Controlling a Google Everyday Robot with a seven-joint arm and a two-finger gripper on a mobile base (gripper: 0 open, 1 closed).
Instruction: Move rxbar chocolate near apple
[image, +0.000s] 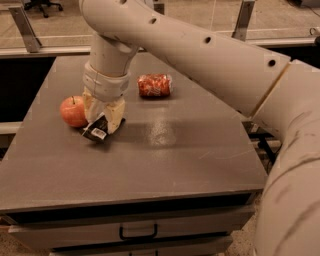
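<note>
The apple is round and red-orange with a short dark stem, standing on the left part of the grey table. My gripper points down right beside the apple's right side and is opening to let go of the rxbar chocolate. The bar is a flat black wrapper with a small white barcode label. It hangs tilted below the cream fingers, low over the table or touching it. My big white arm comes in from the upper right and hides the table behind the gripper.
An orange-red shiny can lies on its side toward the back of the table, right of the gripper. The table's front edge has a drawer with a dark handle. A light floor and metal posts lie behind the table.
</note>
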